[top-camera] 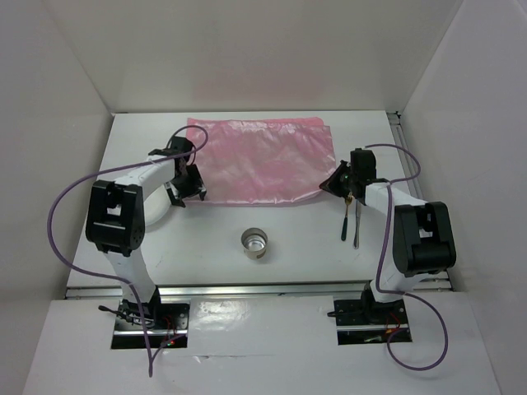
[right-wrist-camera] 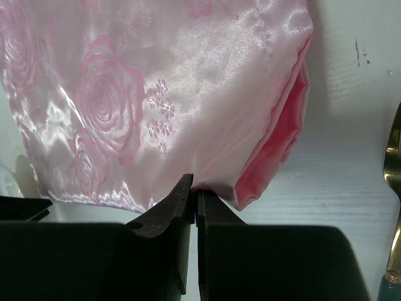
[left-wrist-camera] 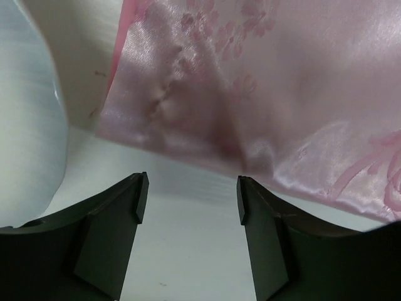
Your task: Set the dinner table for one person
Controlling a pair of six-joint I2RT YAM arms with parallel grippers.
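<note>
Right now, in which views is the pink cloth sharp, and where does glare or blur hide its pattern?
Top external: the pink cloth is evenly lit but pale, its pattern unreadable. Left wrist: soft focus, faint blossoms, sheen along the folds. Right wrist: sharpest, roses clear, white glare near the top edge; the gold utensil is cropped at the right border.

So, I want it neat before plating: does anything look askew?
Yes: the cloth isn't flat. Its near right corner is doubled over, pinched in the shut right claw, and the near left corner is puckered beside the open left claw.
</note>
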